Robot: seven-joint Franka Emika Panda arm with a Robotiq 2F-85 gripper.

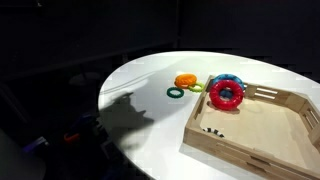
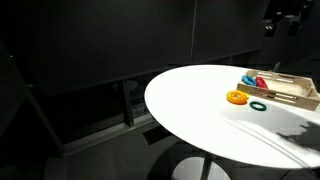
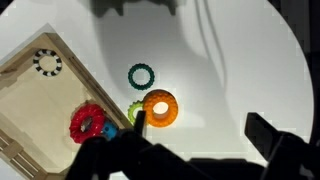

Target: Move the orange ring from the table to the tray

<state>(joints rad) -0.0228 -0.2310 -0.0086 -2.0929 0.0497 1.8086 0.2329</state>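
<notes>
The orange ring (image 3: 160, 108) lies flat on the white surface (image 3: 230, 60), just outside the light-wood tray (image 3: 30, 110). A dark-green ring (image 3: 141, 75) sits near it. A red ring (image 3: 88, 122) and a blue piece (image 1: 222, 79) crowd the tray's corner. My jaws hang well above, spread apart, holding nothing.

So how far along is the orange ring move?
Nothing done yet: the orange ring lies on the table beside the green ring, outside the tray. In hand: nothing; the gripper hangs open above the rings in the wrist view. Left: descend, grasp, carry to the tray, release.
</notes>
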